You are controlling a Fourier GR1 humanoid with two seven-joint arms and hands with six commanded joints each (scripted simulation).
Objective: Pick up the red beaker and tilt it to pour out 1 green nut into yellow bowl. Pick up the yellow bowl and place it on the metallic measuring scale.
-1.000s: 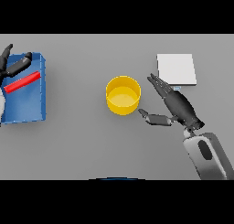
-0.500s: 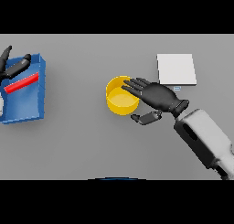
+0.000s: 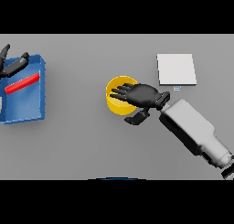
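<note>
Fingers of the right hand (image 3: 142, 95) spread loosely over the yellow bowl (image 3: 117, 107) at frame centre, thumb below its rim, apparently readying a grasp of the bowl, bound for the metallic measuring scale (image 3: 176, 69) at upper right.

Yellow bowl (image 3: 118, 104); red beaker (image 3: 22, 83); blue tray (image 3: 33, 109); pale grey scale (image 3: 176, 69); grey table (image 3: 82, 141); dark hands.

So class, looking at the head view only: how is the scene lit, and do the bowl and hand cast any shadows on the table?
Head view: lighting is flat and even across the grey table, with no glare; no clear cast shadow shows beside the bowl, the right hand or the scale; the tray at the left also lacks a visible shadow.
</note>
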